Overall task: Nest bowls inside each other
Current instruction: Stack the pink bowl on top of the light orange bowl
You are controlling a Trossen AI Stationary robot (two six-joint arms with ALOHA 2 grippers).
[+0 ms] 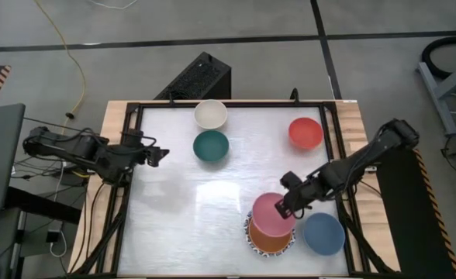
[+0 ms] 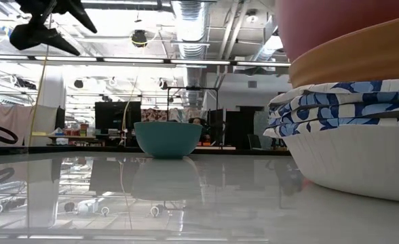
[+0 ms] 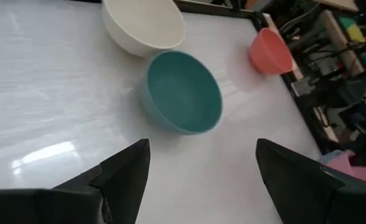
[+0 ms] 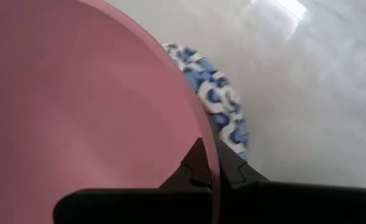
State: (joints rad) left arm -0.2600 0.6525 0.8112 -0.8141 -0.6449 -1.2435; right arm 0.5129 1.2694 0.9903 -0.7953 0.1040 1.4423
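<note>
My right gripper (image 1: pixel 290 203) is shut on a pink bowl (image 1: pixel 271 214) over the stack near the table's front right. The stack is an orange bowl (image 1: pixel 271 242) in blue-and-white patterned bowls (image 2: pixel 349 102). A blue bowl (image 1: pixel 323 233) sits beside the stack. A dark green bowl (image 1: pixel 211 146), a cream-white bowl (image 1: pixel 210 114) and a red bowl (image 1: pixel 305 133) stand on their bases farther back. My left gripper (image 1: pixel 160 155) hovers open at the table's left edge, facing the green bowl (image 3: pixel 183 92). My right gripper pinches the pink bowl's rim (image 4: pixel 209 152) on the side toward the table's right, one finger inside the bowl and one outside. The fingers slant down from the right. The bowl is held over the back of the orange bowl's mouth (image 2: pixel 362 61) with no gap showing in the low view.
A black frame (image 1: pixel 135 108) runs round the white table top. Open surface lies across the near left and middle. Cables and a dark box (image 1: pixel 201 77) sit beyond the far edge.
</note>
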